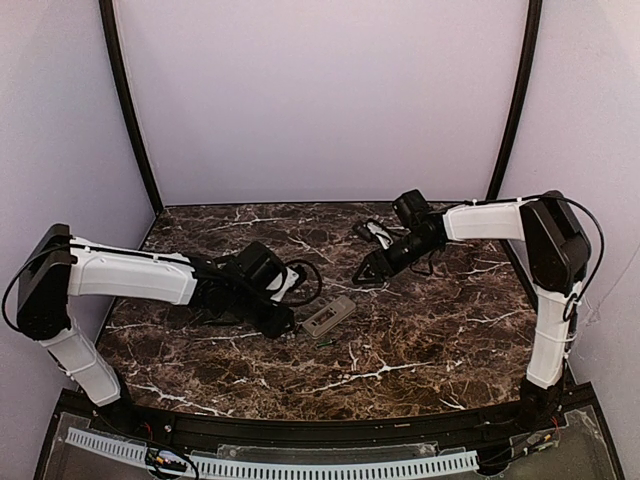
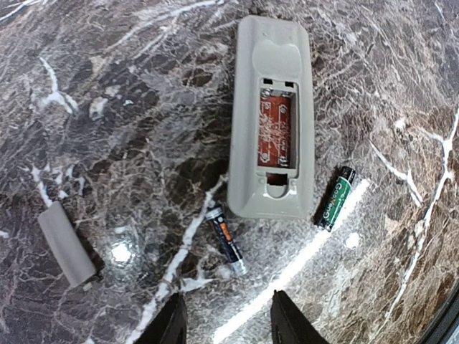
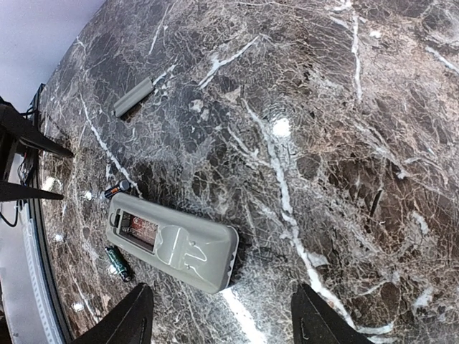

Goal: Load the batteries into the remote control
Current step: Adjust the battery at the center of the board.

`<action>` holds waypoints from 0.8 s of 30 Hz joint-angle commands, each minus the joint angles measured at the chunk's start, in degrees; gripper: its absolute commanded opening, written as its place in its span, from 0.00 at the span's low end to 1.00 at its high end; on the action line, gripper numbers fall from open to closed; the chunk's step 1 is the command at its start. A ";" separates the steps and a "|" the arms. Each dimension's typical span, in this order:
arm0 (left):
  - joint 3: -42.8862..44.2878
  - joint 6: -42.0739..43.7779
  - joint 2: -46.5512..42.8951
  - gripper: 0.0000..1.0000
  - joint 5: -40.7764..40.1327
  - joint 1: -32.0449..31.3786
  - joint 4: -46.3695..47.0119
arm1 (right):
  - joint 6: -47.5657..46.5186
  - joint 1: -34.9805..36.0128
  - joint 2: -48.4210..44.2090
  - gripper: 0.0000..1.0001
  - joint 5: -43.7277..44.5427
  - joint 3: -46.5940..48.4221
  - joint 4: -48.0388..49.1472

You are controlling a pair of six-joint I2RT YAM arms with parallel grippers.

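The remote control (image 2: 271, 122) lies back up near the middle of the desk (image 2: 107, 86), its bay uncovered, with two batteries (image 2: 336, 198) just beside its bay end. The left gripper (image 2: 226, 322) and the right gripper (image 3: 224, 319) hover above, jaws spread, holding nothing.

Glossy dark marble table (image 2: 107, 107), matt grey plastic remote control (image 2: 247, 107).

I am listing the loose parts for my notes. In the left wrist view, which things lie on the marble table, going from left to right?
Small grey plastic battery cover → dark blue cylindrical battery → grey rectangular remote control, compartment open → green cylindrical battery.
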 commanded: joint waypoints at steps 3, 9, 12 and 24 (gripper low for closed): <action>-0.79 -3.34 3.78 0.38 2.32 -1.07 2.64 | 0.35 -0.25 -0.42 0.64 -0.83 -1.02 0.34; 0.95 -3.60 7.59 0.35 1.87 -1.11 3.50 | 0.27 -0.34 -0.64 0.63 -0.74 -0.94 0.25; 1.60 -3.56 8.75 0.34 2.29 -1.16 3.80 | 0.31 -0.42 -0.43 0.62 -0.79 -0.94 0.22; 3.39 -0.33 9.28 0.12 -1.81 -1.16 -2.03 | 0.27 -0.69 -1.23 0.62 -1.09 -0.91 0.08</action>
